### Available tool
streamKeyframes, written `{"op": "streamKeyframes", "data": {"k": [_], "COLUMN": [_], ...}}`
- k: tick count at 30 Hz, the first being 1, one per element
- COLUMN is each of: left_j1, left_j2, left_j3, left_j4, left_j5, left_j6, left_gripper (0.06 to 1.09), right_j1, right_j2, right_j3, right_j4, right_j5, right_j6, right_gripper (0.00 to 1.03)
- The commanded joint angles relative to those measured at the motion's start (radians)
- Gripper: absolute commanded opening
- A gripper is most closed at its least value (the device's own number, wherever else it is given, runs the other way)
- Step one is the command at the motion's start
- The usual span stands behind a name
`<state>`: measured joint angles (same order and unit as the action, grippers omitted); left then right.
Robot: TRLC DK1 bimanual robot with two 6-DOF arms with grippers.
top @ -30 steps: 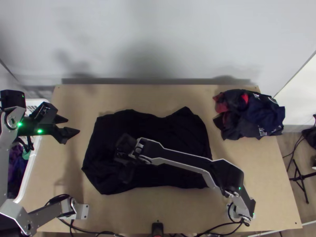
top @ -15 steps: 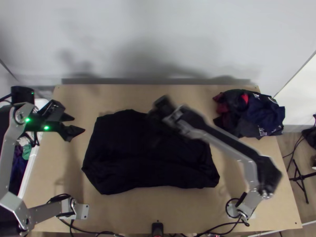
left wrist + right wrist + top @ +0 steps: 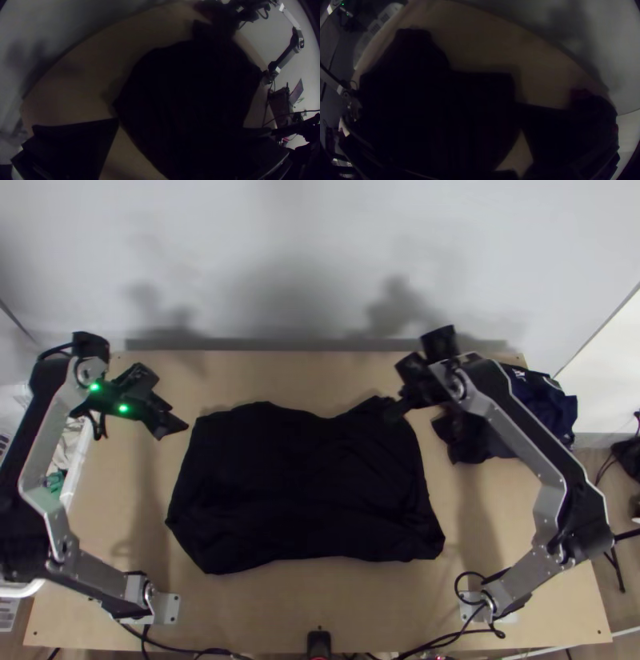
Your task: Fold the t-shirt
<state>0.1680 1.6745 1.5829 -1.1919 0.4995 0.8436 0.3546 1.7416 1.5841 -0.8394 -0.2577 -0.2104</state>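
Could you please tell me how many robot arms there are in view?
2: the left arm, which ends left of the t-shirt, and the right arm, which ends near the t-shirt's far right corner.

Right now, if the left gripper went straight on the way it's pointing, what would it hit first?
Most likely the shirt, whose edge lies just ahead of the left gripper in the top view. Height is unclear, so it might pass above.
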Motion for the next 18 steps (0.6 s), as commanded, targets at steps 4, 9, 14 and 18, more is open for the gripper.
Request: {"op": "streamKeyframes", "data": {"k": [4, 9, 14, 18], "left_j1": [-0.009, -0.036, -0.064, -0.101], "left_j2": [0.195, 0.281, 0.31, 0.347], "left_j3": [0.072, 0.124, 0.143, 0.147], "left_j4": [0.064, 0.081, 0.107, 0.094], "left_j5": [0.002, 0.002, -0.004, -0.019], "left_j6": [0.008, 0.003, 0.015, 0.045], "left_gripper": [1.03, 1.03, 1.03, 1.01], "right_j1": [-0.117, -0.097, -0.085, -0.082], "right_j2": [0.099, 0.134, 0.151, 0.168], "right_j3": [-0.041, -0.039, -0.038, -0.033], "right_j4": [0.023, 0.045, 0.049, 0.054], "right_j5": [0.006, 0.006, 0.005, 0.006], "right_j6": [-0.026, -0.02, -0.02, -0.02], "right_gripper": [0.98, 0.98, 0.98, 0.98]}}
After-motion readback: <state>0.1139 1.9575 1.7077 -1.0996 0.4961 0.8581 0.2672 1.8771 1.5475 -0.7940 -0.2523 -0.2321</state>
